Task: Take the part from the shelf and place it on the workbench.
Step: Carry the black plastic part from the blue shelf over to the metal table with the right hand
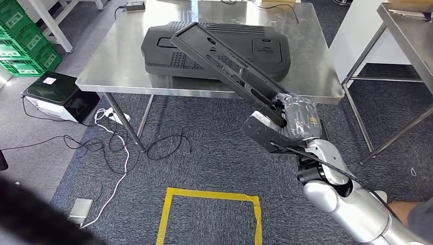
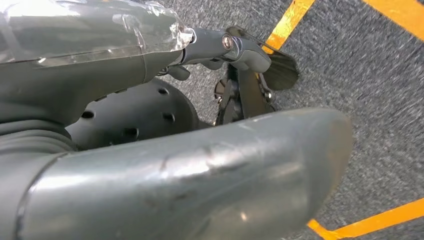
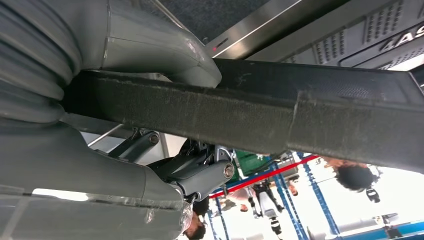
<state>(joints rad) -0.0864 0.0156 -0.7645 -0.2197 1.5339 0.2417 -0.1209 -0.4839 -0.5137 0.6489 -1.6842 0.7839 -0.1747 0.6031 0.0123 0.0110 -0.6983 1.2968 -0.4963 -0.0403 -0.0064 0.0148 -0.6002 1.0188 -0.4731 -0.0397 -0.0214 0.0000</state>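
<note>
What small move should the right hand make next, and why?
Probably carry on forward and lower the long black part. The right hand grips its near end off the table edge, while its far end slants above the large black part on the steel workbench.

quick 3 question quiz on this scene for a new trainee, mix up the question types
1. True or false: the right hand grips the long black part near its lower end.
2. Multiple choice: what already lies on the steel workbench?
A. a green crate
B. a large black moulded panel
C. a roll of yellow tape
3. Fill the gap: the upper end of the long black part reaches over the ______ while its lower end hangs past the table edge, above the carpet.

Key
1. True.
2. B.
3. Workbench (it crosses above the large black moulded panel; whether it touches cannot be told).
</note>
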